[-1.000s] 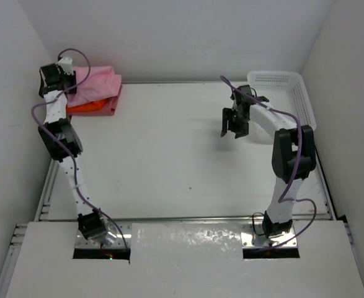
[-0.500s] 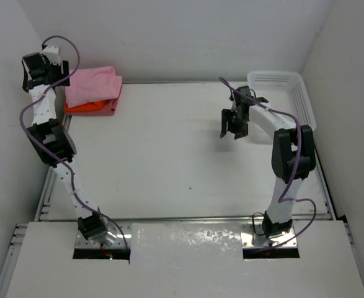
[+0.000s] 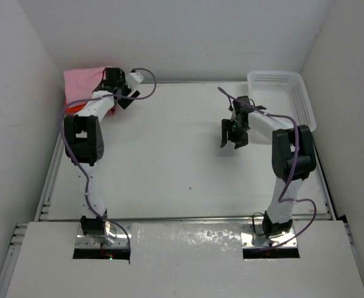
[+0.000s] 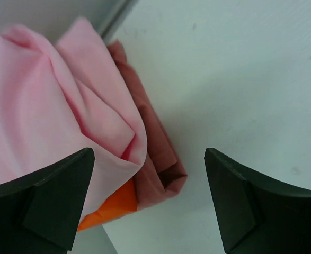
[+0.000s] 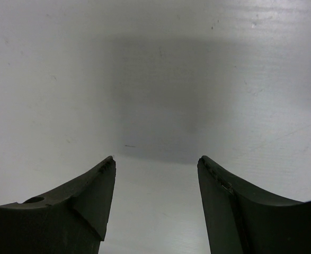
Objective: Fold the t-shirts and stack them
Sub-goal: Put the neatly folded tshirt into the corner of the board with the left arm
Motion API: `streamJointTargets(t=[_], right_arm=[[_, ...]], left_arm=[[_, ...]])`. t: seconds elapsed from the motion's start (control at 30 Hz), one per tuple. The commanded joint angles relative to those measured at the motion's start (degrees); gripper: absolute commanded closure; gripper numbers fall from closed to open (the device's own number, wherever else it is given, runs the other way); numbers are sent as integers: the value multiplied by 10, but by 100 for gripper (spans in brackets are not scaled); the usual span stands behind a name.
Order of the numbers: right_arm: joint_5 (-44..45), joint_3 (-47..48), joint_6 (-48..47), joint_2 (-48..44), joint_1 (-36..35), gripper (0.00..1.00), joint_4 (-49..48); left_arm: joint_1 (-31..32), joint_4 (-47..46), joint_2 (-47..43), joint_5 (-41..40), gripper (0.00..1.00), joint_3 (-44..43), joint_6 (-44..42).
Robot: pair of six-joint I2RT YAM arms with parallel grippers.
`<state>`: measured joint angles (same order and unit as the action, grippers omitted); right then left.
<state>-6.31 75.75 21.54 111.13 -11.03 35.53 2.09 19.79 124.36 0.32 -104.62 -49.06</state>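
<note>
On the white table (image 3: 169,167), the left arm (image 3: 85,133) rises from its base at 7 o'clock and stretches to the corner at 11 o'clock, where its forearm covers the near edge of the t-shirts. The left gripper (image 4: 149,154) hovers over the stack's edge, fingers spread wide and pinching nothing. The right arm (image 3: 290,152) stands tall from 5 o'clock, its elbow bent inward. The right gripper (image 5: 156,159) points down over bare table near 2 o'clock, fingers apart and empty. A white basket (image 3: 275,79) sits at 1 o'clock. In the stack, the rumpled light pink shirt (image 4: 49,95) lies on top. In the left wrist view the rose-red shirt (image 4: 163,169) shows along the pink shirt's right edge and the orange shirt (image 4: 113,206) peeks out at 6 o'clock.
</note>
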Motion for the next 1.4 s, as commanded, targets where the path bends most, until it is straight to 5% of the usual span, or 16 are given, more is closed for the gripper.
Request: streamJointTargets(t=[0.0, 0.4, 0.5, 0.57, 0.6, 0.7, 1.03, 1.37], right_arm=[[-5, -13, -10, -27, -3, 38, -23], [-14, -18, -8, -15, -3, 38, -32], [-18, -11, -8, -8, -3, 39, -29], [-19, -6, -8, -7, -3, 39, -26], [-18, -6, -8, -7, -3, 38, -25], [-13, -8, -10, -14, -4, 39, -20], [-8, -17, -12, -22, -2, 38, -18], [0, -13, -16, -27, -2, 38, -10]], left_arm=[[-27, -30, 22, -58, 17, -38, -17], [-12, -129, 26, -127, 33, 9, 24], [-13, -141, 21, -90, 50, 27, 16], [-13, -176, 13, -63, 66, 58, 2], [-13, -185, 16, -61, 81, 65, 0], [-16, -158, 34, -83, 100, 37, -1], [-18, -121, -55, -56, 100, 107, -44], [-21, -70, -31, -73, 100, 116, -59]])
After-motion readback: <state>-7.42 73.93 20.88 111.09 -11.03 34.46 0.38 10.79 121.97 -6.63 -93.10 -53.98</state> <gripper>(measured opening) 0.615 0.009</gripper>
